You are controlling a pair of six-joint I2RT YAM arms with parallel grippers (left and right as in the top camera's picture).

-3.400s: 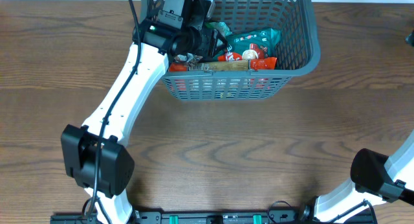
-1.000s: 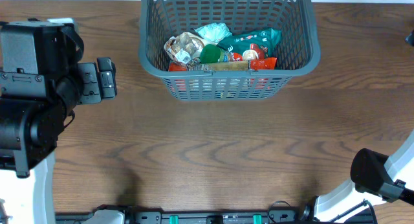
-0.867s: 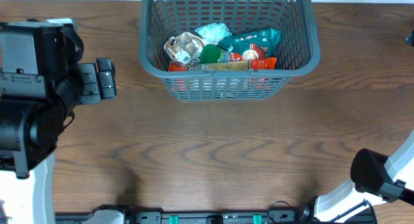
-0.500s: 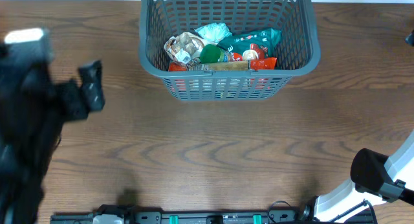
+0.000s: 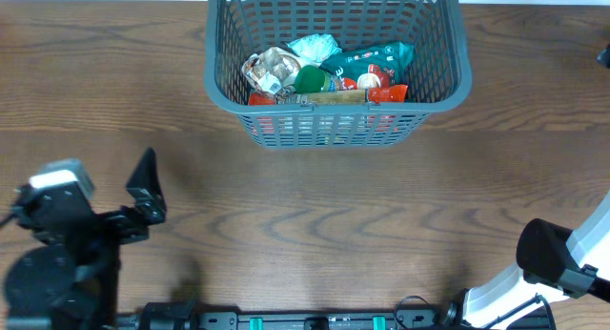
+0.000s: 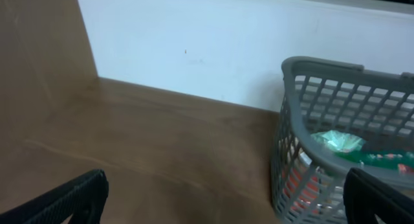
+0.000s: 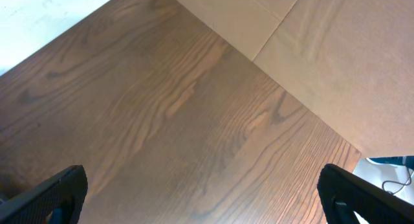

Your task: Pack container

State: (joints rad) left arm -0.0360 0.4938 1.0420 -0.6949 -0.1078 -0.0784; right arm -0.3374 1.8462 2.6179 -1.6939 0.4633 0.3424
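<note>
The container (image 5: 434,90), a dark grey lattice basket, stands at the back middle of the table and holds several packets: a green one (image 5: 374,57), a red one (image 5: 389,93) and a beige crinkled one (image 5: 270,71). My left arm is at the front left corner, well away from the basket, with one black finger (image 5: 145,181) showing. In the left wrist view my left gripper (image 6: 223,204) is open and empty, with the container (image 6: 294,146) to its right. My right gripper (image 7: 207,198) is open over bare wood, nothing between its fingers.
A white wall (image 6: 194,49) runs behind the table. In the right wrist view the table's edge (image 7: 259,56) meets tan flooring. The base of the right arm (image 5: 562,263) sits at the front right corner.
My left arm has pulled out of the basket, swung left and then dropped back to the front left corner, its gripper open throughout. The packets and the right arm have not moved.
</note>
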